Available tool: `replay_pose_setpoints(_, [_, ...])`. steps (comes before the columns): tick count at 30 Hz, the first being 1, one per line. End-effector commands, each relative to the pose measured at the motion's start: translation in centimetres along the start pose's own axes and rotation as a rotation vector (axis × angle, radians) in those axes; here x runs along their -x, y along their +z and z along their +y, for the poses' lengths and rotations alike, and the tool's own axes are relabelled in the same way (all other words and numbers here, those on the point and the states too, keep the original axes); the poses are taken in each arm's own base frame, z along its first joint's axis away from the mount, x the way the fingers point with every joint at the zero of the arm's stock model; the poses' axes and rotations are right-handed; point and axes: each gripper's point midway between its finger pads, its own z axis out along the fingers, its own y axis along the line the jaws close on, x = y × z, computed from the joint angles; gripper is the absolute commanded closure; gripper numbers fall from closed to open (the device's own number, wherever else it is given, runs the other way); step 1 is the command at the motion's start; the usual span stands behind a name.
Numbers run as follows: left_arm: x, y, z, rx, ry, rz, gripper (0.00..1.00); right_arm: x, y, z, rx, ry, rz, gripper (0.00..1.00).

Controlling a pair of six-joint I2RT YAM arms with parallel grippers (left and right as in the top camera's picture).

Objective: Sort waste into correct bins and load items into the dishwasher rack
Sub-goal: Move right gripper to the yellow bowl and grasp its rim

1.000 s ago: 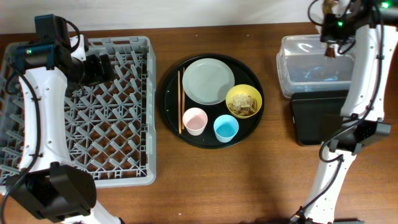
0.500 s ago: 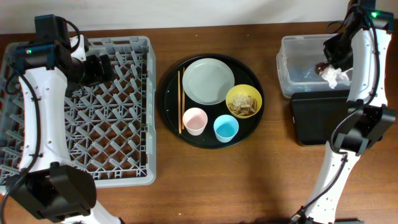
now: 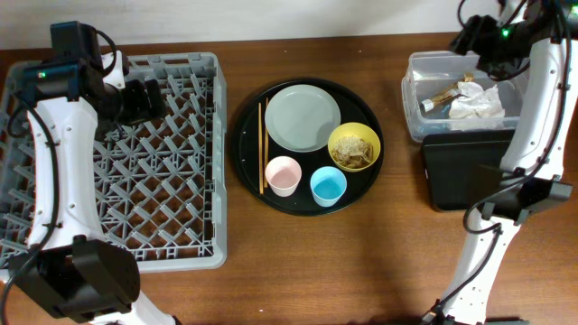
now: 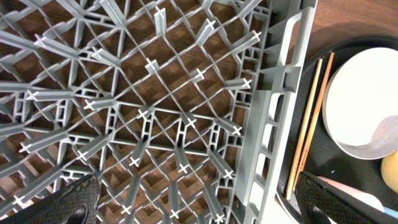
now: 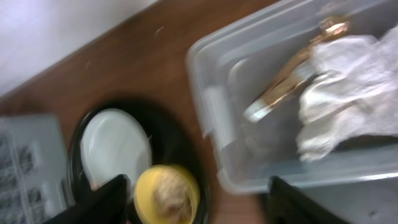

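Wooden table [image 3: 361, 262], right gripper [image 5: 198, 186] parted near clear tub [image 5: 208, 93], left gripper [image 4: 199, 196] spread wide

Middle of the overhead frame: large round black tray [image 3: 247, 144], glossy, lying flat on a brown wooden table [image 3: 361, 262]. Along the top edge, behind the table: narrow strip of white wall [image 3: 271, 18].

1. Left arm [image 3: 50, 171]: white link shells, black joint housings, black cabling; green light at 10 o'clock overhead.
2. Right arm [image 3: 533, 99]: same build; green light at 1 o'clock.
3. Left fingers [image 4: 78, 199]: black, finely textured.
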Motion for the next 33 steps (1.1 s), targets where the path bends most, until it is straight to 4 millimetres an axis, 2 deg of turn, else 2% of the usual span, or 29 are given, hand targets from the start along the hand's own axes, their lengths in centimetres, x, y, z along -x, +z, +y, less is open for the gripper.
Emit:
replay_pose_setpoints(1, [0.5, -0.1, -0.3, -0.011, 0.019, -0.012, 0.01, -2.5, 0.0, 8.2, 0.129, -0.262, 0.022, 0.33])
replay_pose_setpoints(3, [0.0, -0.1, -0.2, -0.009, 0.049, 0.008, 0.01, -4.4, 1.0, 11.8, 0.124, -0.335, 0.049, 0.35])
replay_pose_setpoints(6, [-0.5, -0.2, -0.1, -0.007, 0.05, 0.03, 0.01, -5.5, 1.5, 13.1, -0.036, -0.358, 0.02, 0.35])
replay_pose_setpoints(8, [-0.6, -0.2, -0.1, -0.007, 0.05, 0.034, 0.01, -6.1, 0.1, 14.8, -0.027, -0.39, -0.006, 0.35])
replay_pose_setpoints(9, [-0.7, -0.2, -0.1, -0.006, 0.05, 0.036, 0.01, -6.6, -1.3, 15.7, -0.015, -0.41, -0.026, 0.35])
replay_pose_setpoints(10, [-0.7, -0.2, -0.1, -0.006, 0.049, 0.037, 0.01, -6.9, -2.0, 16.0, -0.015, -0.419, -0.029, 0.35])
replay_pose_setpoints(12, [-0.7, -0.2, -0.1, -0.006, 0.05, 0.036, 0.01, -7.7, -3.0, 15.9, -0.03, -0.424, -0.02, 0.34])
replay_pose_setpoints(13, [-0.7, -0.2, -0.1, -0.006, 0.05, 0.036, 0.01, -8.8, -3.2, 15.4, -0.044, -0.422, 0.02, 0.34])
replay_pose_setpoints(16, [-0.7, -0.2, -0.1, -0.007, 0.049, 0.037, 0.01, -11.9, -2.2, 13.3, -0.094, -0.396, 0.159, 0.35])
replay_pose_setpoints(17, [-0.7, -0.2, -0.1, -0.007, 0.049, 0.037, 0.01, -12.7, -1.8, 12.8, -0.103, -0.389, 0.196, 0.35])
replay_pose_setpoints(18, [-0.7, -0.2, -0.1, -0.007, 0.049, 0.036, 0.01, -14.5, -0.6, 11.9, -0.122, -0.375, 0.28, 0.35])
replay_pose_setpoints(20, [-0.7, -0.2, -0.1, -0.007, 0.049, 0.036, 0.01, -17.1, 1.3, 11.2, -0.137, -0.371, 0.395, 0.35])
replay_pose_setpoints(21, [-0.7, -0.2, -0.1, -0.007, 0.049, 0.037, 0.01, -19.2, 2.5, 10.8, -0.158, -0.38, 0.472, 0.35])
replay_pose_setpoints(24, [-1.0, -0.2, -0.1, -0.007, 0.048, 0.05, 0.01, -22.7, 4.0, 11.0, -0.184, -0.422, 0.583, 0.39])
replay_pose_setpoints(27, [-1.6, -0.2, -0.2, -0.006, 0.049, 0.071, 0.01, -24.7, 4.3, 12.6, -0.2, -0.486, 0.601, 0.43])
replay_pose_setpoints(29, [-2.1, -0.1, -0.6, -0.008, 0.057, 0.091, 0.01, -24.8, 3.7, 12.7, -0.258, -0.489, 0.566, 0.44])
replay_pose_setpoints(33, [-2.9, 0.0, -2.4, -0.021, 0.098, 0.118, 0.01, -23.8, -2.1, 14.0, -0.187, -0.497, 0.41, 0.44])
